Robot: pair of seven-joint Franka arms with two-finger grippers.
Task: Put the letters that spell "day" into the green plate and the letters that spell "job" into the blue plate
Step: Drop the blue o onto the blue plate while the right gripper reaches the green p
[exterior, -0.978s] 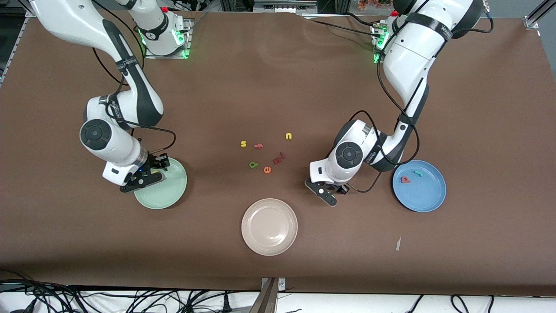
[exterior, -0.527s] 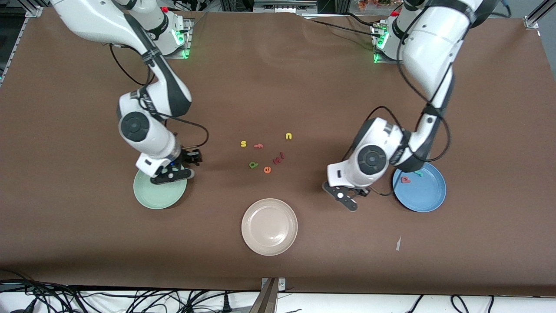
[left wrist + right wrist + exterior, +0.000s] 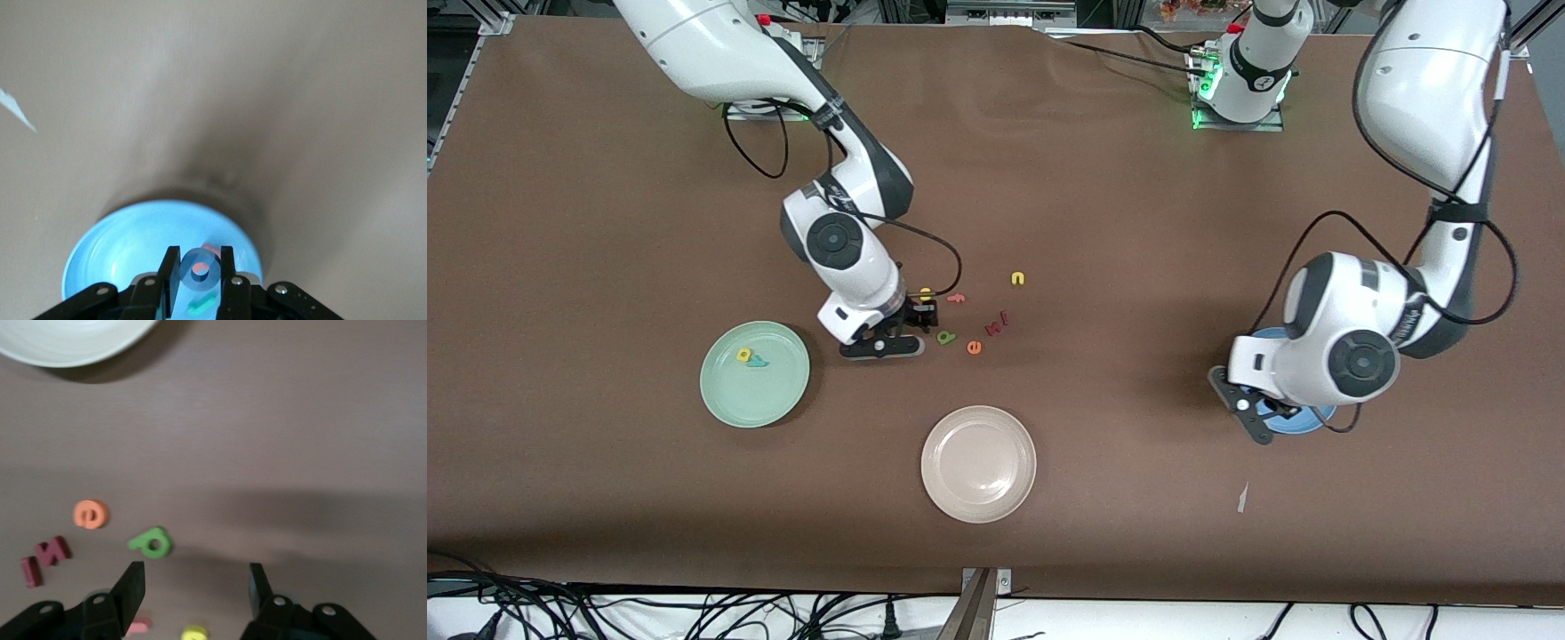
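On the brown tabletop (image 3: 1103,196) there are three plates and a little bunch of toy letters. The green plate (image 3: 778,391) sits toward the right arm's end. A yellow a (image 3: 743,355) and a teal y (image 3: 759,361) lie in it, just beside each other. The blue plate (image 3: 120,243) sits toward the left arm's end. A beige plate (image 3: 978,463) sits between them, nearer to the front camera.

The left gripper (image 3: 200,272) hangs over the blue plate. Its fingers (image 3: 170,270) are pinched on the blue o (image 3: 200,273). Under it, in the plate, lie the pinkish-red b (image 3: 212,251) and the teal j (image 3: 202,306).

The right gripper (image 3: 193,587) is low over the tabletop by the bunch of letters. Its fingers (image 3: 130,590) are spread wide and hold nothing. The green d (image 3: 152,542) lies flat just beside them. Near the d are an orange e (image 3: 91,514) and two dark red letters (image 3: 44,559). A pink f (image 3: 957,299), a yellow s (image 3: 926,292) and a yellow u (image 3: 1018,278) lie a bit farther from the front camera.
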